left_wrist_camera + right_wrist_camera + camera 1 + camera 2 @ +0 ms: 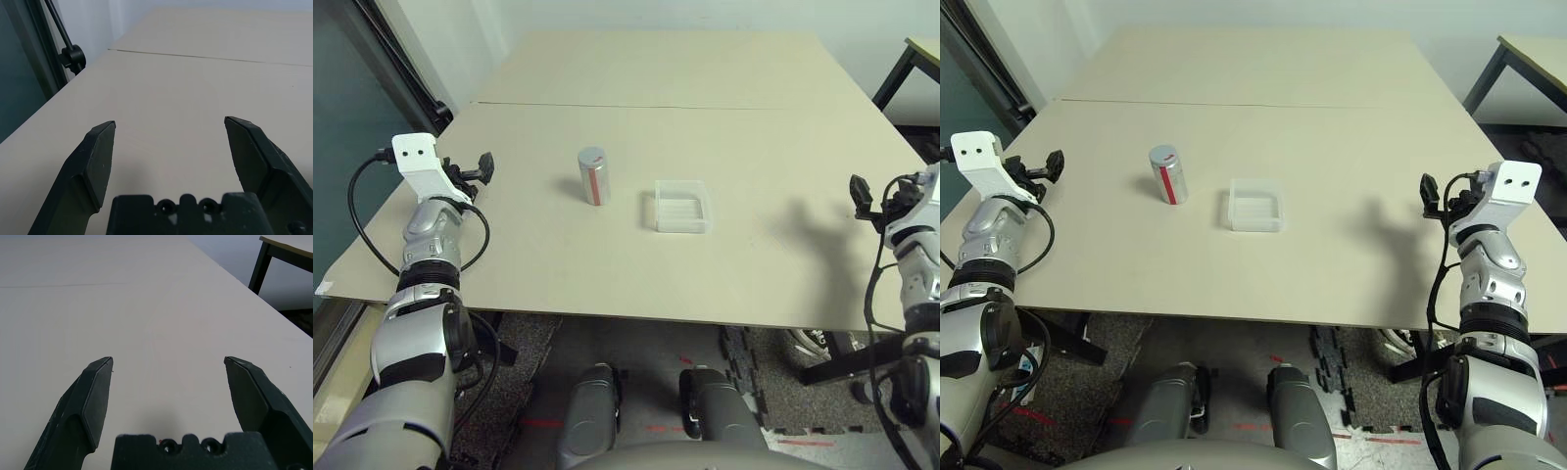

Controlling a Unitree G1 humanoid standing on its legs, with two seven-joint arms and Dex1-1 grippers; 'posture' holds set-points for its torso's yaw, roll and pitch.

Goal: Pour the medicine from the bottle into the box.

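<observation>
The bottle stands upright on the worktop, its long axis vertical, the round grey cap on top and the red stripe facing the robot. It sits toward the middle of the worktop, somewhat to the robot's left of centre, and lies inward from the left hand, which hovers near the left edge with its two black fingers spread wide and nothing between them. The right hand hangs near the right edge, likewise released and empty, its fingers apart in the right wrist view over bare worktop. Of the two, the left hand looks the nearer to the bottle, so the reach probably falls to it: a sideways move inward, with the fingers closing around the upright cylinder from the side. The box, a shallow square tray of clear plastic, lies flat just to the right of the bottle, near it but apart, open side up. Nothing can be made out inside the box. The bottle is capped, so the medicine cannot be seen; whether the cap must come off before pouring cannot be told from here.
</observation>
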